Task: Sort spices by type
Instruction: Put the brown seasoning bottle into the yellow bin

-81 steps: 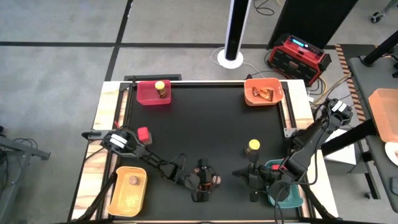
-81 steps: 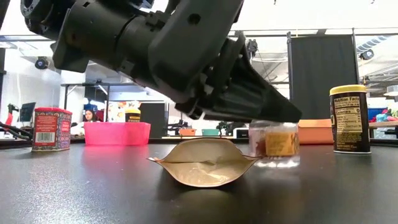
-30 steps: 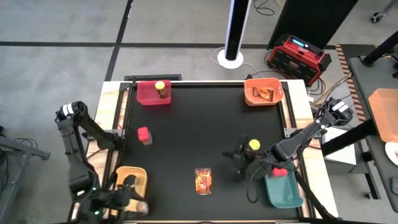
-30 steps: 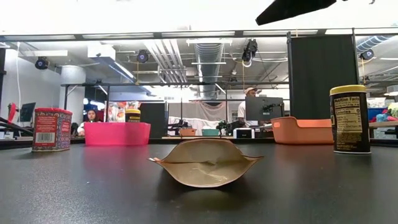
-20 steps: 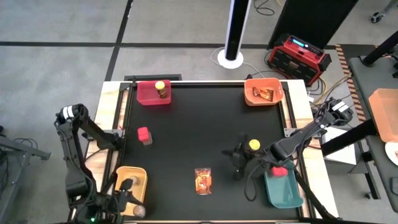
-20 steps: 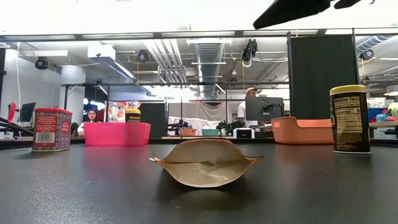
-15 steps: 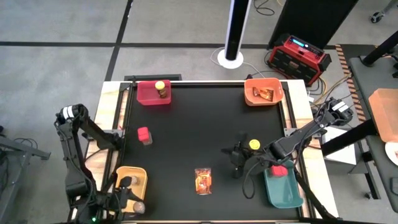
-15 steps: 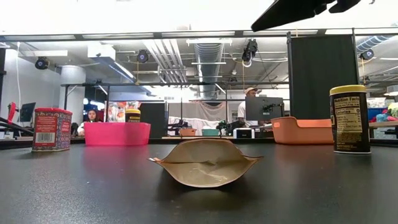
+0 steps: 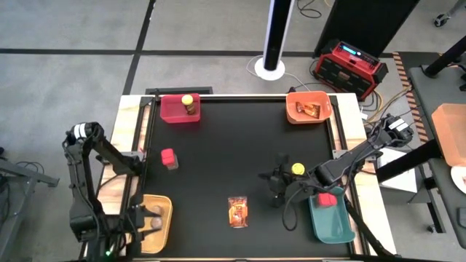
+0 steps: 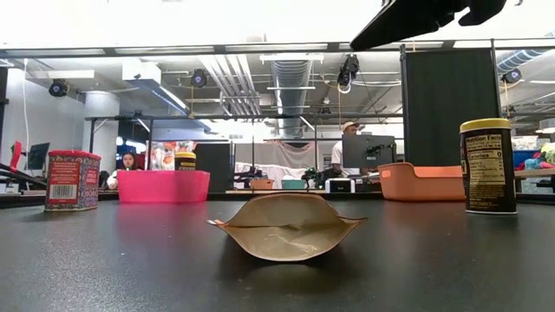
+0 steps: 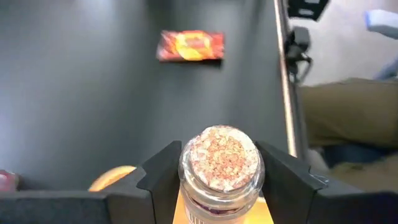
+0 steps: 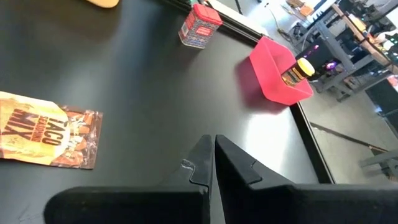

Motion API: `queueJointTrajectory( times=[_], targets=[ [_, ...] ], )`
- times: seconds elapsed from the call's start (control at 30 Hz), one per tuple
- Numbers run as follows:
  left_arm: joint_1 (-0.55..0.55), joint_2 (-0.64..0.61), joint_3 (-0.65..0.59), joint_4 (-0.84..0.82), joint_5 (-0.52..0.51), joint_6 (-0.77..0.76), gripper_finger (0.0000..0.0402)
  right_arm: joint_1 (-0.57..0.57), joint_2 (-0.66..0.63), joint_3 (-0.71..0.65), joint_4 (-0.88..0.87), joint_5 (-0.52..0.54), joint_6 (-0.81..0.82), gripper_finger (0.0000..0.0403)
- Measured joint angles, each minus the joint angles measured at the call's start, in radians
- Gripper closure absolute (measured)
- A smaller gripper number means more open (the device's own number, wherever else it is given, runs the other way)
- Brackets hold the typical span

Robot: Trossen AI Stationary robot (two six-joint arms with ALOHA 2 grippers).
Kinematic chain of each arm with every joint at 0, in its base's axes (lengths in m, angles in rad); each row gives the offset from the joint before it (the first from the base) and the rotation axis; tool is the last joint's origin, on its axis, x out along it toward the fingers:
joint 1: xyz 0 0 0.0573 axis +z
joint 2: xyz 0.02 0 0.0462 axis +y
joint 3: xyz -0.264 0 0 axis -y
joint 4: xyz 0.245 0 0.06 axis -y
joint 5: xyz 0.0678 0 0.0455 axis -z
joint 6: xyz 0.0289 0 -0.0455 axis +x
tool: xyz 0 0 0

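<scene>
At the table's seven o'clock corner, our left gripper (image 11: 221, 186) clamps a clear jar (image 11: 219, 160) over the yellow bin (image 9: 159, 209); we judge release comes next. Our right gripper (image 12: 212, 154), fingers pressed together and empty, nears the yellow-lidded jar (image 9: 297, 169).

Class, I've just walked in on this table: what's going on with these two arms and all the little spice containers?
Two robot arms are sorting spices into coloured bins. The left gripper holds a small clear jar over the yellow bin at the table's near left corner. The right gripper, fingers shut and empty, hovers beside the yellow-lidded jar near the teal bin. A taco seasoning packet and a red tin lie unsorted on the table. The pink bin already holds a matching yellow-lidded jar.
</scene>
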State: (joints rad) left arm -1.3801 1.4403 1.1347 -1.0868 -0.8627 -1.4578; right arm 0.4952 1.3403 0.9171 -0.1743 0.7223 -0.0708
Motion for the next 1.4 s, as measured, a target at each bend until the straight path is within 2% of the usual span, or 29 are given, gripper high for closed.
queueJointTrajectory(
  times=[0.2, 0.3, 0.43, 0.63, 1.03, 1.4],
  targets=[
    [-0.001, -0.027, 0.000, -0.056, -0.036, -0.001, 0.0230, -0.018, 0.001, -0.007, 0.000, 0.000, 0.008, 0.0393],
    [-0.001, -0.035, 0.000, -0.019, -0.086, 0.011, 0.0231, -0.033, 0.001, -0.007, 0.001, 0.000, 0.019, 0.0393],
    [-0.002, -0.028, 0.000, 0.070, -0.101, 0.076, 0.0231, -0.049, 0.001, -0.010, 0.001, 0.000, 0.021, 0.0393],
    [0.009, -0.023, 0.000, 0.101, -0.161, 0.105, 0.0231, -0.062, 0.001, -0.027, 0.001, 0.000, 0.042, 0.0393],
    [0.118, -0.070, 0.000, 0.118, -0.163, 0.378, 0.0232, -0.062, -0.001, -0.048, 0.000, -0.001, 0.071, 0.0393],
    [0.251, -0.166, -0.016, 0.127, -0.063, 0.588, 0.0232, -0.062, -0.002, -0.048, 0.001, -0.001, 0.059, 0.0393]
  ],
)
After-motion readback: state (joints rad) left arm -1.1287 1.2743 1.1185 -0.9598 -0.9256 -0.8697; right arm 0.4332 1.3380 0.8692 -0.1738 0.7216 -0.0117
